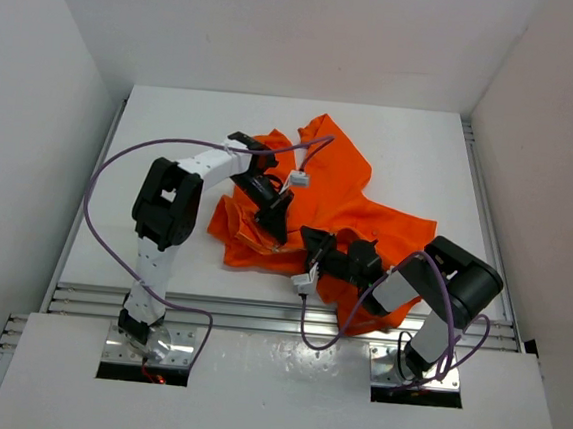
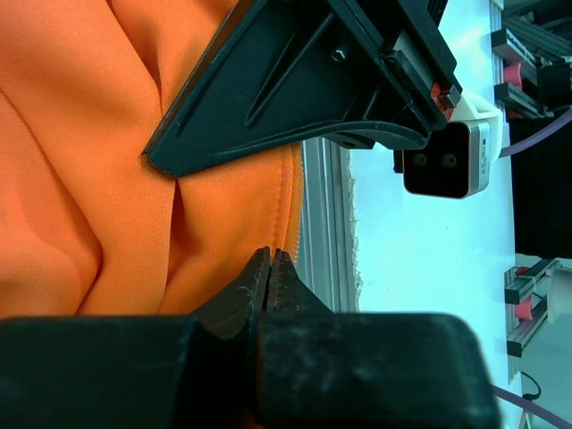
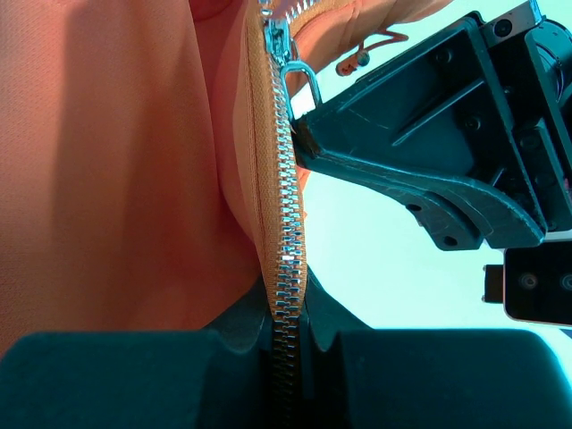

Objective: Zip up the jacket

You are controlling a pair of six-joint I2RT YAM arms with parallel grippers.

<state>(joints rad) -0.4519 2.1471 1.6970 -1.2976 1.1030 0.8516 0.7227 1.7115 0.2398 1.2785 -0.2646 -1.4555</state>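
Note:
The orange jacket (image 1: 340,194) lies crumpled mid-table. In the right wrist view its metal zipper (image 3: 288,206) runs up, closed, to the slider (image 3: 275,40), from which a loop pull (image 3: 306,88) hangs. My right gripper (image 3: 288,304) (image 1: 308,236) is shut on the closed zipper below the slider. My left gripper (image 1: 281,237) (image 3: 299,132) meets the pull's lower end and is shut beside it. Through the left wrist camera its jaws (image 2: 271,255) are pressed together against an orange seam (image 2: 290,201), so the pull itself is hidden there.
The white table (image 1: 172,144) has walls on three sides. An aluminium rail (image 1: 258,314) runs along the near edge, close below the jacket's hem. Purple cables (image 1: 96,193) loop off both arms. The left wrist's camera block (image 2: 445,161) sits close beside my left gripper.

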